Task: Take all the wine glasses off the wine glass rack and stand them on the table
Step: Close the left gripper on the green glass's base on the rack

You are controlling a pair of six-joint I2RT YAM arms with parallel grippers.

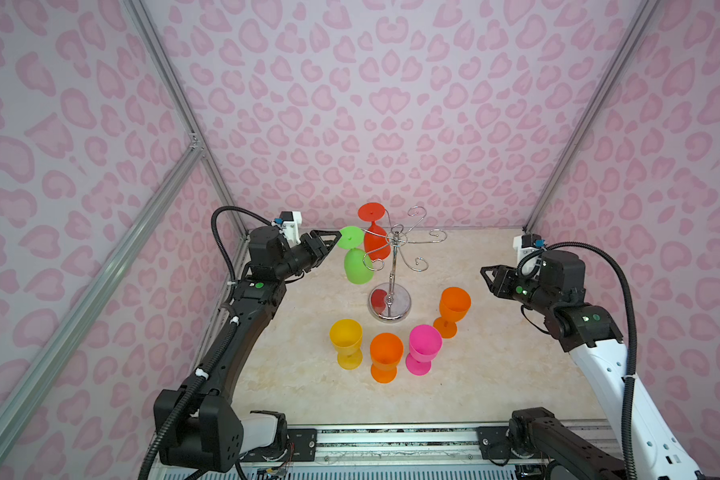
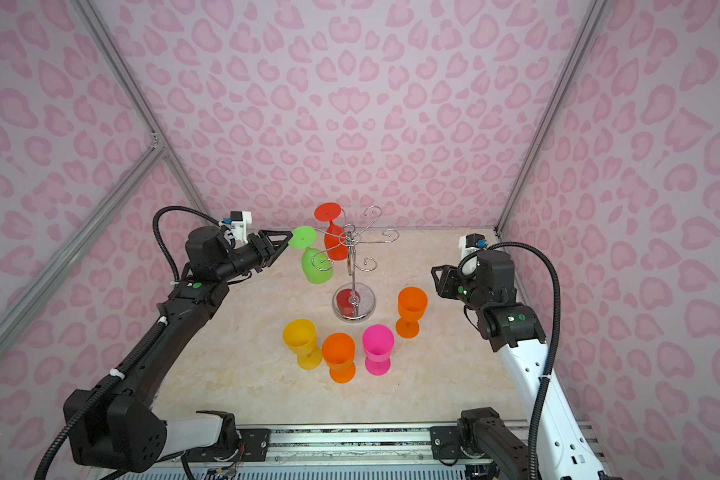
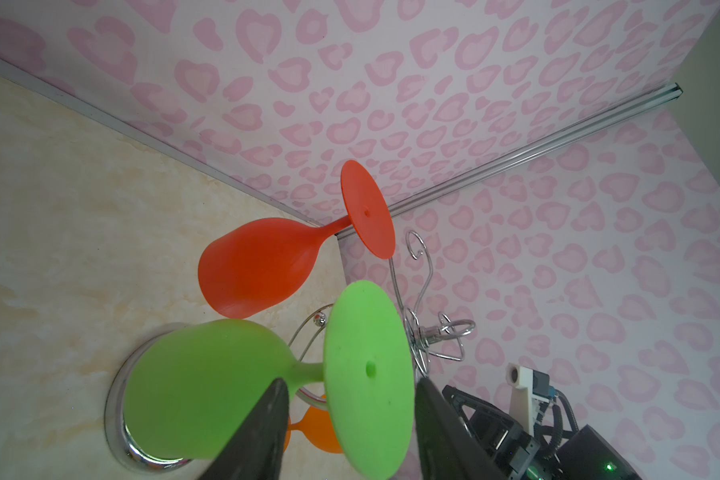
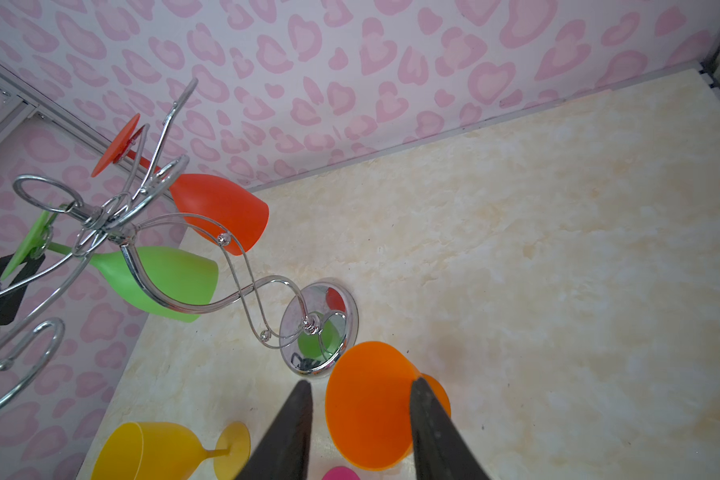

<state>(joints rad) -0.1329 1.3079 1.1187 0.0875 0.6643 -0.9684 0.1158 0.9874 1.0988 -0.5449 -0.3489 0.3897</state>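
Grasp step: green wine glass (image 1: 356,268) hangs on the wine glass rack (image 1: 402,305).
Left gripper (image 1: 336,239) straddles its foot, jaws parted; next, I'd say, pinch and slide it off. Right gripper (image 1: 485,276) gapes, empty.

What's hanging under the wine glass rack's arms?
A green wine glass and a red wine glass, both upside down; the rack's other hooks hold nothing. Inside their bowls is hidden.

Robot lab test cell, pink heart-print wall panels (image 1: 391,104), aluminium frame struts (image 1: 178,95), marble-look tabletop (image 1: 495,353), slotted base rail (image 1: 391,441).
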